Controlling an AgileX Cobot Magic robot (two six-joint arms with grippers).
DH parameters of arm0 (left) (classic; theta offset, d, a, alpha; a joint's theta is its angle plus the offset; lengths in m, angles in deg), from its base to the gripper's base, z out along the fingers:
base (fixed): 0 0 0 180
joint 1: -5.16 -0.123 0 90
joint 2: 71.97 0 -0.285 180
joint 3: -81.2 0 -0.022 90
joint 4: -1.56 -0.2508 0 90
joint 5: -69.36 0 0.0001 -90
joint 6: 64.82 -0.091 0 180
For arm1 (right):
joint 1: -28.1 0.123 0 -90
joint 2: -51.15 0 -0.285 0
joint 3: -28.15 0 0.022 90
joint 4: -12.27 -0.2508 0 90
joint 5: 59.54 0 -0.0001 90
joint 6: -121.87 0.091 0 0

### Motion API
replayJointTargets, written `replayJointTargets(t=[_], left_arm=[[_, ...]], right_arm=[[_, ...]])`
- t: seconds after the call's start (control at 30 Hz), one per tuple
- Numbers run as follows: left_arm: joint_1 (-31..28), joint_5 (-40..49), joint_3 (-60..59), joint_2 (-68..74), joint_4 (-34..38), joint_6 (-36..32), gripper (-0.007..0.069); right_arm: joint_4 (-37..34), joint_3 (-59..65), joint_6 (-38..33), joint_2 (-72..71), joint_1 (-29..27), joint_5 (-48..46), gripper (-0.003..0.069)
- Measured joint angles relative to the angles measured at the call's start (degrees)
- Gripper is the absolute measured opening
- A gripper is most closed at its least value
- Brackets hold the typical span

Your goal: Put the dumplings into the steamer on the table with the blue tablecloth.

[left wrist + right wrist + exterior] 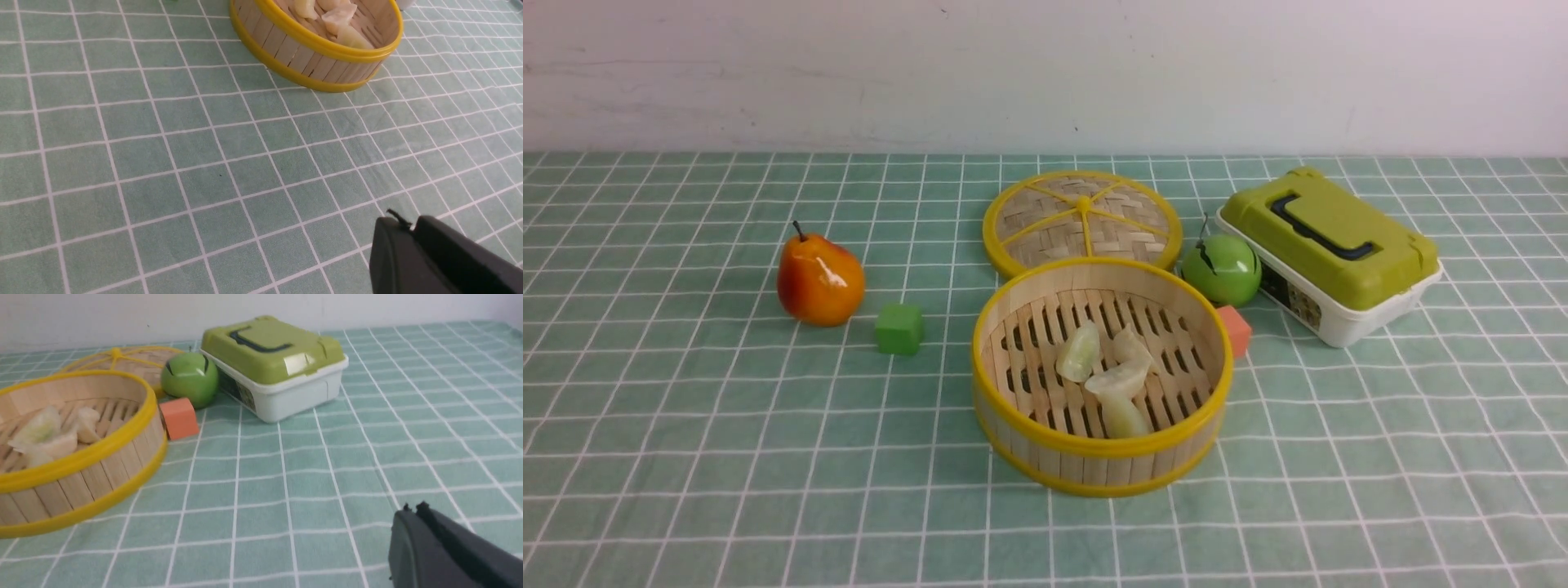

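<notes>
Nearest the robot, the left gripper [402, 228] is hanging over bare tablecloth [727, 457] with its fingers pressed together, holding nothing, and the right gripper [412, 514] is likewise sitting closed and empty. Farther forward, the steamer [1045, 445] is standing mid-table with four dumplings [1112, 377] lying clustered on its slats. An orange cube [1236, 329] is touching its right side. A green cube [899, 328] and a pear [819, 280] are sitting to its left. Behind it, the lid [1081, 219], an apple [1222, 269] and a green box [1327, 249] are resting.
</notes>
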Motion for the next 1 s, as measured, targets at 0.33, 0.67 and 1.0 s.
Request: replayJointTargets(t=[0.33,0.67,1.0], left_arm=[[0.0,0.0,0.0,0.0,0.0,0.0,0.0072],[0.0,0.0,0.0,0.0,0.0,0.0,0.0078],[0.0,0.0,0.0,0.0,0.0,0.0,0.009]], right_arm=[[1.0,-0.1,1.3,-0.3,0.0,-7.3,-0.001],[0.9,-0.1,1.4,-0.3,0.0,-7.4,-0.0001],[0.9,-0.1,1.4,-0.3,0.0,-7.4,0.001]])
